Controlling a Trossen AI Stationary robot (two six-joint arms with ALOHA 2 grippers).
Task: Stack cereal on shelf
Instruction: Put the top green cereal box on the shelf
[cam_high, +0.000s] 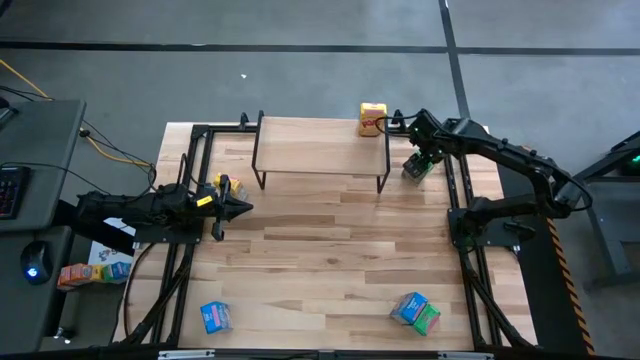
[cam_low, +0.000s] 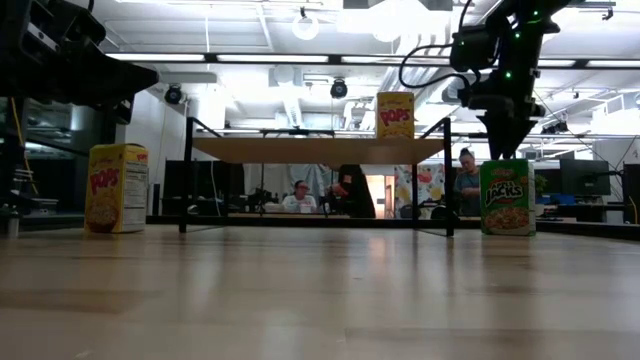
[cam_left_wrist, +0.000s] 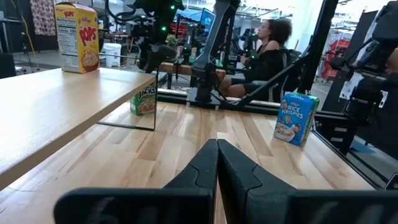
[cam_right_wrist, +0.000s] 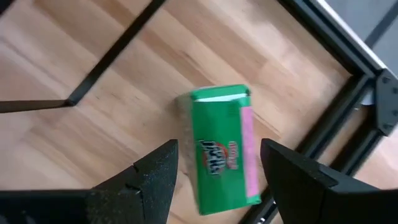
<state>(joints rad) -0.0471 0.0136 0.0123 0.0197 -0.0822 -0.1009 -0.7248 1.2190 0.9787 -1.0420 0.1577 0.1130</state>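
One yellow cereal box stood on the shelf. The right gripper, jaws spread, hovered above one upright green box beside the shelf. The left gripper waited clenched near a second yellow box. Three boxes sat at the table's near edge: one blue, plus a blue-and-green pair.

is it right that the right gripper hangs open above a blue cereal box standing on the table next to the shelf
Not quite: the box under the open right gripper is green, not blue. The right wrist view shows the green cereal box between the spread fingers, and the low view shows it standing on the table beside the shelf.
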